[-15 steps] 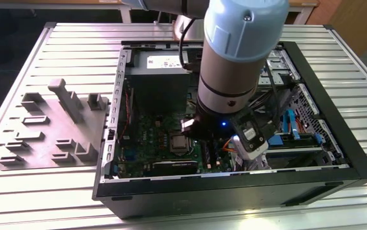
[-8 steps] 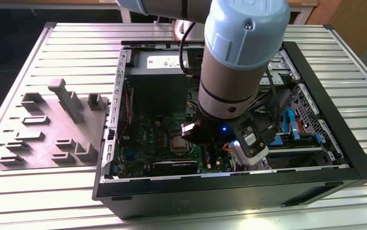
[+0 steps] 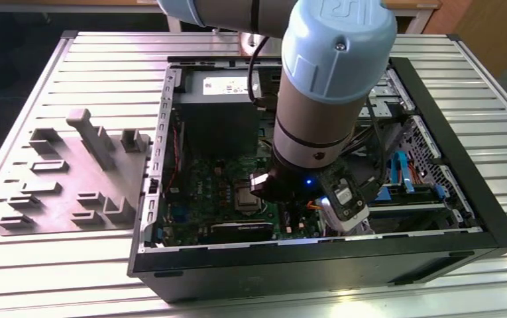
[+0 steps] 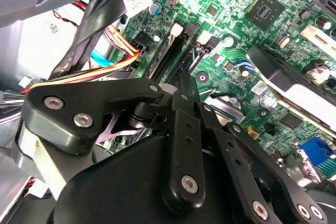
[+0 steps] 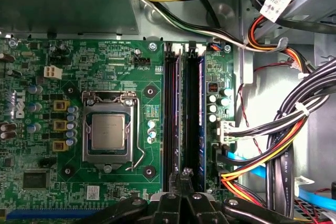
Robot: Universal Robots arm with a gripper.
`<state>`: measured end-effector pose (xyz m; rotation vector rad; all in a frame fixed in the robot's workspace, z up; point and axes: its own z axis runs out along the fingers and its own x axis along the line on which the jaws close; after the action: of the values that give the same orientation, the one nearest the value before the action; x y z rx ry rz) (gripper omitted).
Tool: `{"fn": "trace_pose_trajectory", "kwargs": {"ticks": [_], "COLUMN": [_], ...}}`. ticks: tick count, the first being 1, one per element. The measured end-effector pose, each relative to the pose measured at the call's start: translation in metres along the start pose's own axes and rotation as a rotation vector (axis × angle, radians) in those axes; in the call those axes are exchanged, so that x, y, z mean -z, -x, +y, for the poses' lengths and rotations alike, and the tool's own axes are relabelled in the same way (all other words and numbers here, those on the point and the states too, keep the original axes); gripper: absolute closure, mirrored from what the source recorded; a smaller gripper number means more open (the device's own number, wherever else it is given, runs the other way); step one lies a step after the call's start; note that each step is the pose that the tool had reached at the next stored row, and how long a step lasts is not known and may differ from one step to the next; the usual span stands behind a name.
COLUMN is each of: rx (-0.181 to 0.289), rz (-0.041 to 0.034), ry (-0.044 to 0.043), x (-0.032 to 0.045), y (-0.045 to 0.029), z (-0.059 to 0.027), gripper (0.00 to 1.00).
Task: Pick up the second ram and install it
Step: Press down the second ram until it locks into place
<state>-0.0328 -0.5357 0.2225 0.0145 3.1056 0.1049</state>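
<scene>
My gripper (image 5: 184, 173) is low inside the open computer case (image 3: 465, 255), over the near end of two long black memory slots (image 5: 173, 119) on the green motherboard (image 5: 105, 66). Its black fingers (image 4: 185, 85) are pressed together, with nothing visible between them. In the first wrist view their tips lie on the line between the two slots. The slot farther from the processor (image 5: 107, 132) carries a thin bluish edge (image 5: 201, 124) along its length, which may be a ram seen edge-on. I cannot tell if it is the second ram.
Bundles of black, yellow, orange and blue cables (image 5: 283, 140) run close beside the slots. The grey power supply (image 3: 222, 83) fills the case's far end. A grey fixture plate (image 3: 76, 179) with upright holders lies on the slatted table at the exterior view's left.
</scene>
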Motion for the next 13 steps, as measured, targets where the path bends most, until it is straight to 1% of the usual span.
{"fn": "trace_pose_trajectory", "kwargs": {"ticks": [5, 10, 13], "rx": [0.0, 0.0, 0.0], "rz": [0.0002, -0.0001, 0.0003], "ry": [-0.0007, 0.0004, -0.0008], "x": [-0.0032, -0.0039, -0.0065], "y": [-0.0001, -0.0001, -0.0003], "z": [-0.0003, -0.0002, -0.001], "gripper": [0.9, 0.9, 0.9]}}
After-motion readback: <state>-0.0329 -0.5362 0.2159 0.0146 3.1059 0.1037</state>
